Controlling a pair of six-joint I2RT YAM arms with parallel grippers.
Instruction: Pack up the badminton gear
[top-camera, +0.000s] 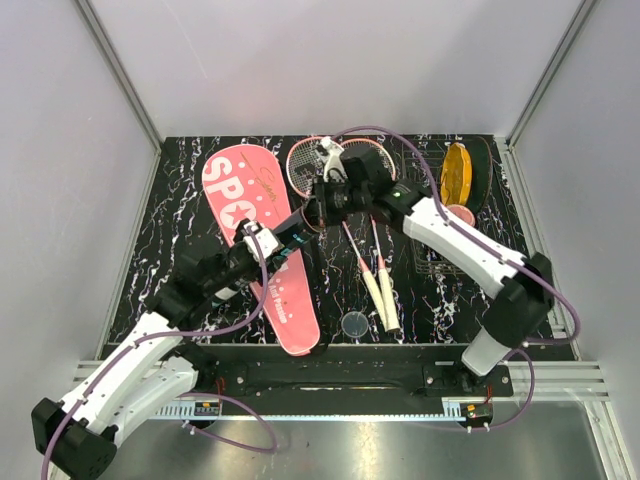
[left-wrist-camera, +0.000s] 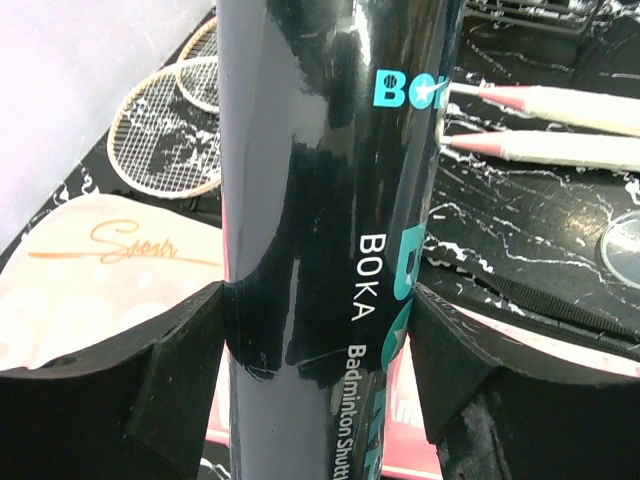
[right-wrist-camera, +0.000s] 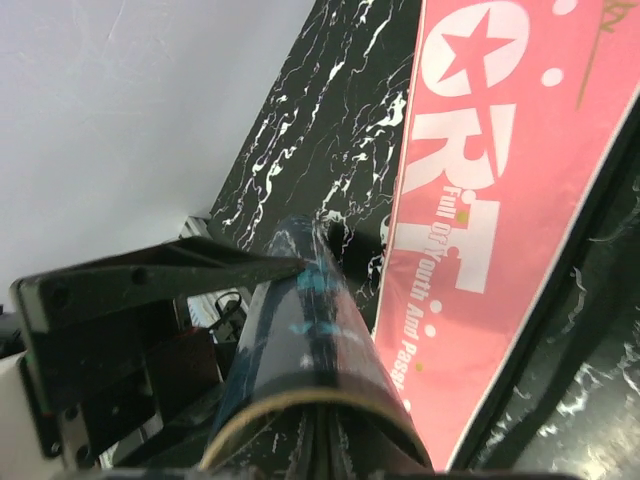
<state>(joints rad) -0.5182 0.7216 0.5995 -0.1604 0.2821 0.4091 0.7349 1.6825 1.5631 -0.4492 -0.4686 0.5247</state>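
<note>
My left gripper (top-camera: 272, 240) is shut on the black tube (top-camera: 300, 220), which is lettered "BOKA" (left-wrist-camera: 330, 200) and held off the table over the pink cover (top-camera: 258, 245). Both fingers (left-wrist-camera: 180, 370) press the tube's sides. My right gripper (top-camera: 335, 198) is shut, and its tips (right-wrist-camera: 335, 455) sit at the tube's open mouth (right-wrist-camera: 310, 400) with nothing visible between them. Two pink-framed rackets (top-camera: 375, 255) lie side by side, heads at the back. What is inside the tube is hidden.
A yellow oval disc (top-camera: 457, 172) and a small pinkish cup (top-camera: 462, 213) sit at the back right. A clear round lid (top-camera: 355, 323) lies near the front edge by the racket handles (left-wrist-camera: 560, 125). White walls enclose the black marbled table (top-camera: 180, 230).
</note>
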